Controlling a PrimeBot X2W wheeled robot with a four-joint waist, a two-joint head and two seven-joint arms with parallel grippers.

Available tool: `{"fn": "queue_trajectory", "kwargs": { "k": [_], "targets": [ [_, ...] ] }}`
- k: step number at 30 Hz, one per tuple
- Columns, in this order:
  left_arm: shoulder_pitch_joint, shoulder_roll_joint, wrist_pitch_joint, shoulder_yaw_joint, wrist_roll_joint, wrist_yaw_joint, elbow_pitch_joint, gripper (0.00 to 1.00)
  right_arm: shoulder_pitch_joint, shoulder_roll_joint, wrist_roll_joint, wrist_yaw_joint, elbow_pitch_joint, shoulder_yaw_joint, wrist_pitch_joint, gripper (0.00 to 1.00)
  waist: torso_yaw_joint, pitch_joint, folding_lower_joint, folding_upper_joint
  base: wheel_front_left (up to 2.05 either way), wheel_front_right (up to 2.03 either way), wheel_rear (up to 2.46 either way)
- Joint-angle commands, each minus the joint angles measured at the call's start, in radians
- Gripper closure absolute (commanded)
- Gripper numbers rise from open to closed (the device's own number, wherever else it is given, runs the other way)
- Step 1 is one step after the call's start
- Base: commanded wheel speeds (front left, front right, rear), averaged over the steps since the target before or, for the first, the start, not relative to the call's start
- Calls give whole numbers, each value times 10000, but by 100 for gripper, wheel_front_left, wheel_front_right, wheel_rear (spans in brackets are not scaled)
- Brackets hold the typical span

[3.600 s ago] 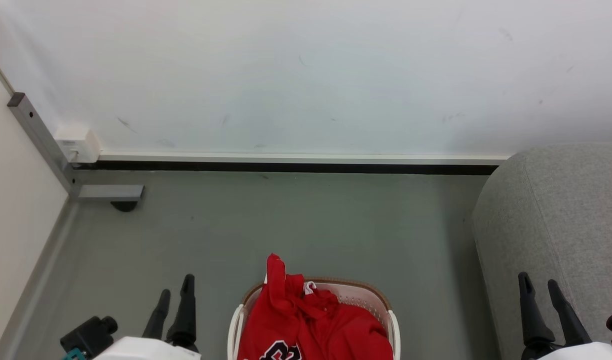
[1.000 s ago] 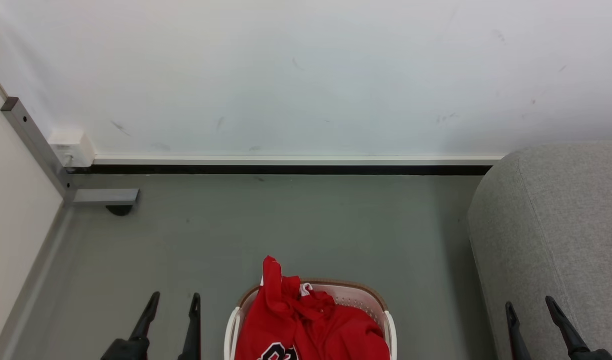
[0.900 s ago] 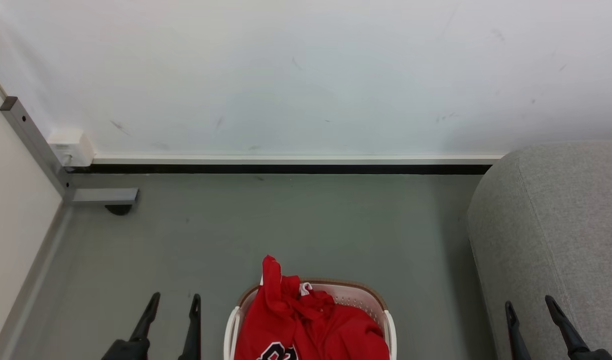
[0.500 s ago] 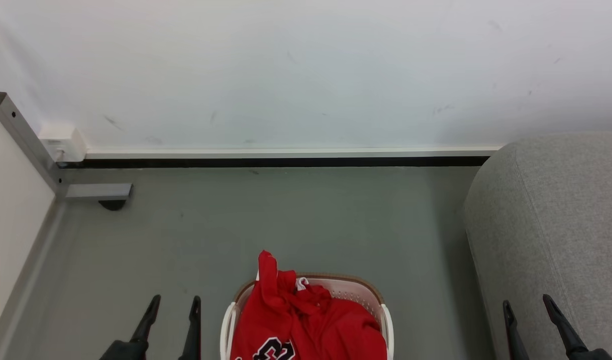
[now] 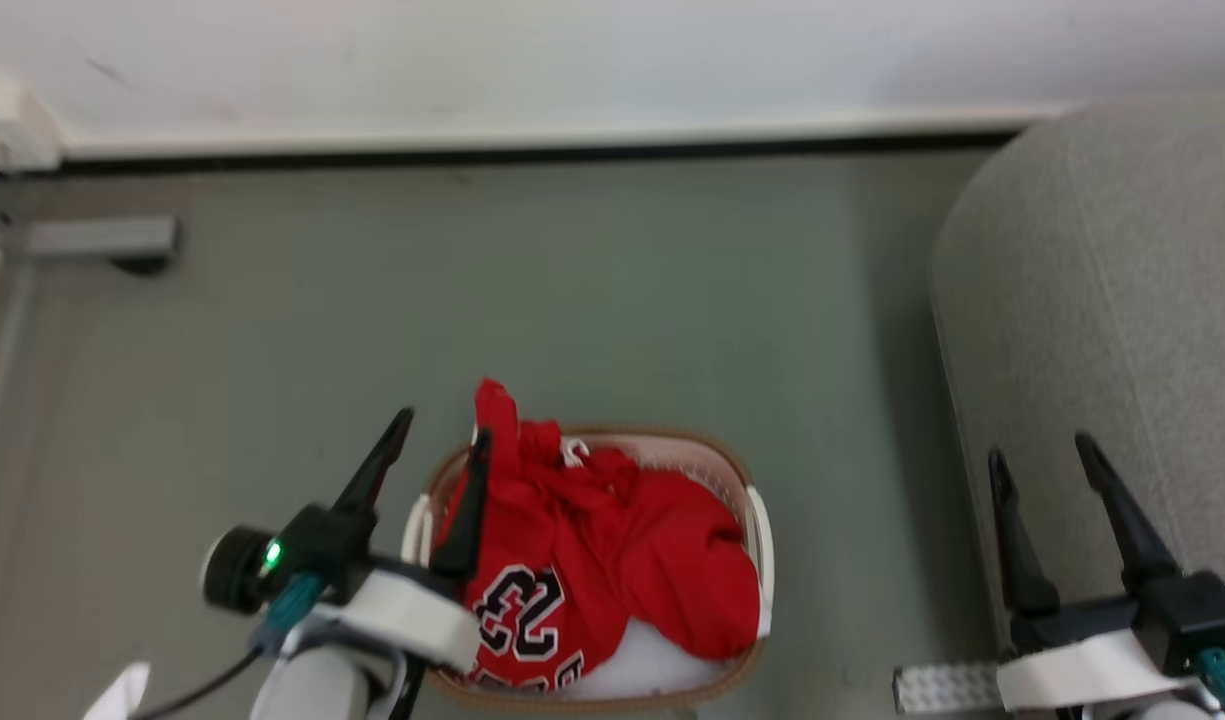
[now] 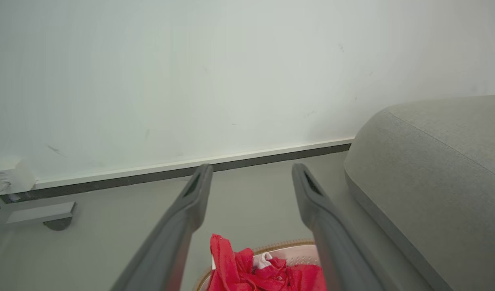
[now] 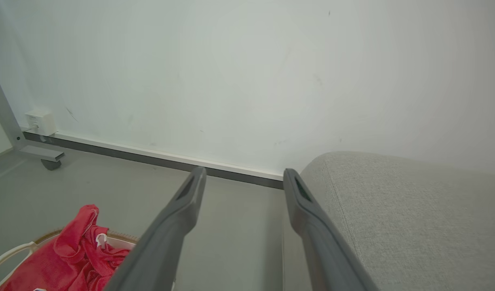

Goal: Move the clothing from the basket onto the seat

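Bright red clothing point(image 5: 612, 545) with black-white "33" lettering fills the white basket point(image 5: 760, 525) on the grey floor, one fold standing up at its far left rim. In the left wrist view the clothing point(image 6: 247, 268) and the basket point(image 6: 289, 245) lie below the open left gripper point(image 6: 251, 171). In the head view my left gripper point(image 5: 442, 432) hangs open above the basket's left rim, nothing between its fingers. My right gripper point(image 5: 1040, 452) stands open at the lower right, over the grey seat's point(image 5: 1102, 300) edge. The seat point(image 7: 409, 210) is at the right, the clothing point(image 7: 69, 254) at the lower left.
A white wall point(image 5: 572, 60) with a dark skirting strip runs along the far side. A grey metal frame foot point(image 5: 102, 240) with a castor sits at the far left beside a white box point(image 5: 7, 125). Bare grey floor point(image 5: 622, 290) lies between basket, wall and seat.
The head camera has tipped down, so the whole picture shifted. My left gripper has swung right, over the basket's left rim. The right gripper shows further up the picture.
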Motion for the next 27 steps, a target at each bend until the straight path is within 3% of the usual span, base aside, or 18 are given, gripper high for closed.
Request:
{"fn": "queue_trajectory", "kwargs": {
  "k": [1,6,13,20,27],
  "targets": [
    [-300,15,-7,-72,92,-39,214,0,-282,25,-89,-21,-95,62,7,0,-398,1175,-2,0,0,0,0],
    [-1847,16,19,-756,294,-202,2039,0,-997,26,75,-21,-378,256,8,0,-815,2520,-2,0,0,0,0],
    [-3593,-35,1414,-962,-105,-121,4648,0,-1641,33,288,-21,-781,486,8,0,-1381,3951,-2,0,0,0,0],
    [-4586,172,2441,-985,127,538,6464,0,-1845,32,650,-21,-1267,729,8,0,-1882,4877,-2,0,0,0,0],
    [-5364,675,2570,-972,337,1141,7517,0,-1964,31,856,-21,-1722,1028,8,0,-2353,5668,-2,0,0,0,0]
  ]
}}
